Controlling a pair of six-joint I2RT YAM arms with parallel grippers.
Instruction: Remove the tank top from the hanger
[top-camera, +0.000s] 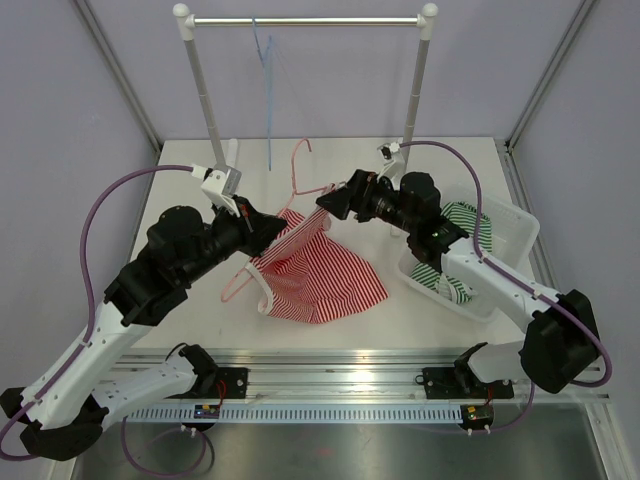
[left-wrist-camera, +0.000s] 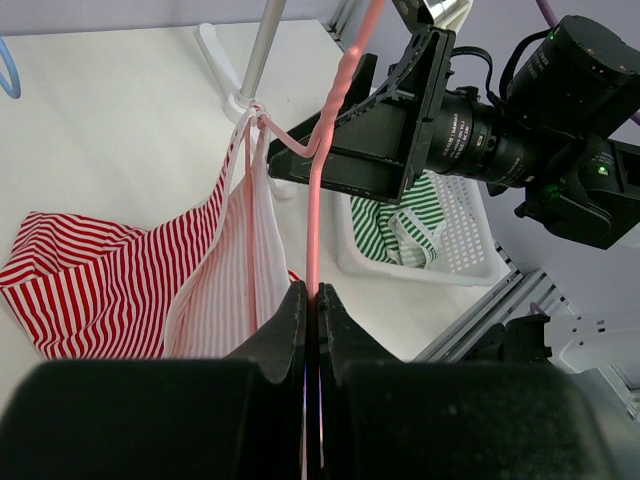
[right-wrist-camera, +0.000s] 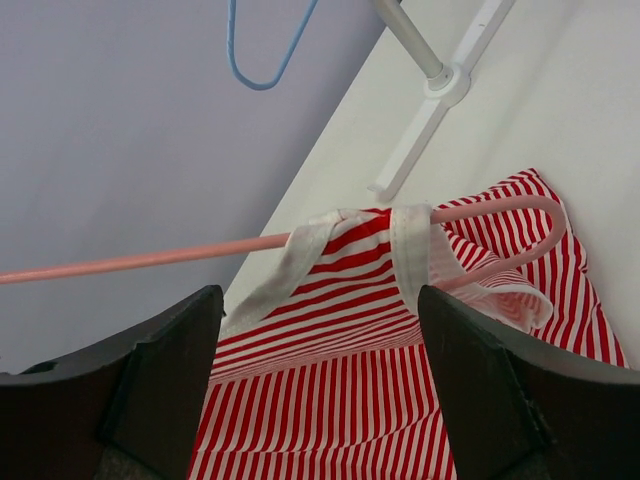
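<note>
Tank top on hanger, just ahead of right end effector

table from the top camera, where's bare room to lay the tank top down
Bare table between the rack posts, and along the front edge below the tank top. Crowded: centre, around the pink hanger, and the basket on the right.

In the left wrist view the pink hanger vanishes between the left fingers — a dark blur along the bottom edge — so its wire past the pinch is hidden. In the right wrist view its rod runs off the left edge, the blue hanger is cut by the top, and the right fingers are cropped below. From above, the right arm hides part of the green-striped cloth.
</note>
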